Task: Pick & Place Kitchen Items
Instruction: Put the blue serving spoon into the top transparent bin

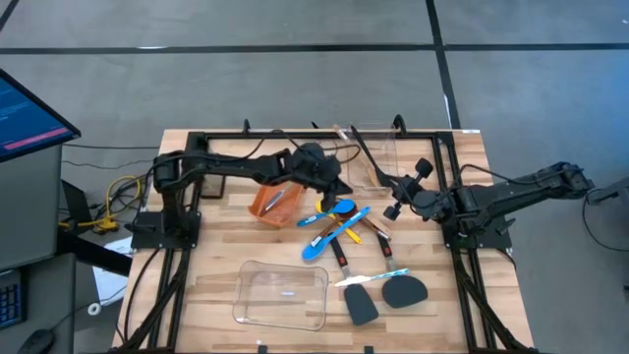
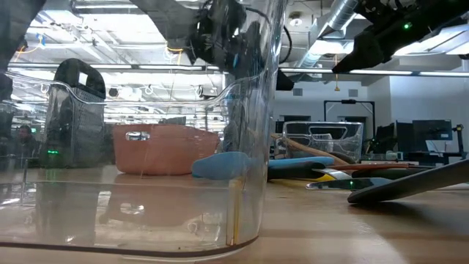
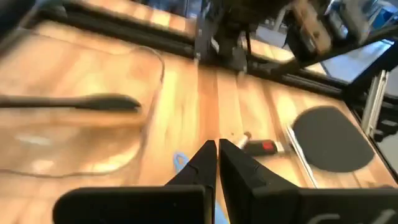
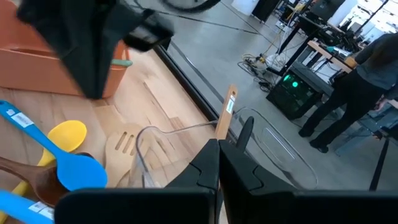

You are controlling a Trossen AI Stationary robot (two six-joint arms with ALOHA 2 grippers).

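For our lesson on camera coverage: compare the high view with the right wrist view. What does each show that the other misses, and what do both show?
Only the high view: the clear container at the table's near edge and two black spatulas beside it.

Only the right wrist view: a person standing in the room beyond the table, and the right gripper close up, jaws shut.

Both: the orange bin, the yellow spoon and a blue spoon.

The orange bin [image 1: 268, 203] sits partly hidden under the left arm [image 1: 246, 167].
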